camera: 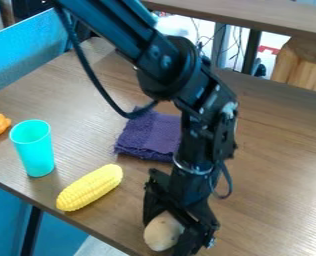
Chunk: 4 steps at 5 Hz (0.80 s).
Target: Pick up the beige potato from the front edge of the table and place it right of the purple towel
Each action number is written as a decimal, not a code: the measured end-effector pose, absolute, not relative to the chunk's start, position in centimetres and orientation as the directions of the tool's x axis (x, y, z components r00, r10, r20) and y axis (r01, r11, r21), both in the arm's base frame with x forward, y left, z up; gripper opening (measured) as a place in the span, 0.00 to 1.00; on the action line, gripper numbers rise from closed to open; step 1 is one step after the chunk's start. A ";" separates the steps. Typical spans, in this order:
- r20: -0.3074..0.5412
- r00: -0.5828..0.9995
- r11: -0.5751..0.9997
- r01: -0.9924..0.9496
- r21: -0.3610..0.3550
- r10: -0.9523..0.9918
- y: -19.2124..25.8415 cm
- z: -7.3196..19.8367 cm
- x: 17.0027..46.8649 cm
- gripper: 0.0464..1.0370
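Black arm (164,62) bent at the elbow, gripper (169,235) low and pointed downward

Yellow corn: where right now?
Camera view, lower left: the yellow corn lies on the table near its edge, between the turquoise cup and the gripper.

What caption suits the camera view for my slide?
Black gripper at a pale, potato-like object, with corn cob, turquoise cup and purple cloth nearby.

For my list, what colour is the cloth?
The cloth is dark purple, seen best in the camera view.
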<state>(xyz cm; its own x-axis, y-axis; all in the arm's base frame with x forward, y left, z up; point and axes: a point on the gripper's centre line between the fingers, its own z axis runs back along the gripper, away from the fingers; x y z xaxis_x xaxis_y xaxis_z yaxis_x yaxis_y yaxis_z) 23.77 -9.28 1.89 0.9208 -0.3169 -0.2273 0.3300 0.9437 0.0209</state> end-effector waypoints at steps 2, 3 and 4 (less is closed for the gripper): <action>-0.240 0.925 0.946 0.317 0.066 -0.293 -9.2 1.8 24.8 0.61; -0.233 0.925 0.949 0.313 0.024 -0.300 -10.2 3.5 25.7 0.61; -0.132 0.947 0.956 0.291 -0.021 -0.291 -12.3 7.1 29.3 0.61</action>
